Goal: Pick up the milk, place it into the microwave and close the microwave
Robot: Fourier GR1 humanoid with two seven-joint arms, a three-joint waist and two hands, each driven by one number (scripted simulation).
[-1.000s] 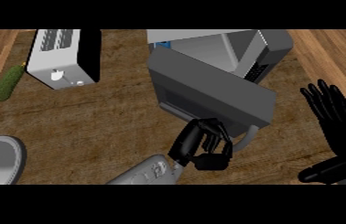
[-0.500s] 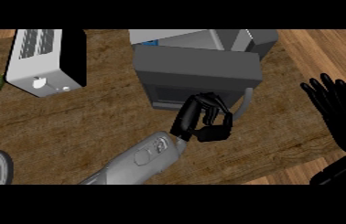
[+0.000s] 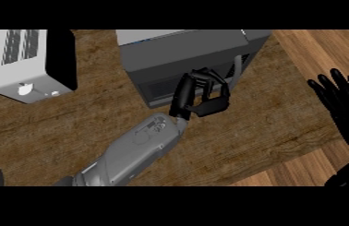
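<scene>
Black left hand [image 3: 201, 99], fingers [image 3: 217, 87] curled shut, hides part of the microwave [image 3: 184, 54]; edge crops the straight-fingered right hand [image 3: 334, 97]

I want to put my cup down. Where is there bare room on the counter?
Bare counter lies below the toaster, left of the left forearm, and between the microwave and the open right hand. It is crowded at the microwave's front, where the left hand sits.
</scene>
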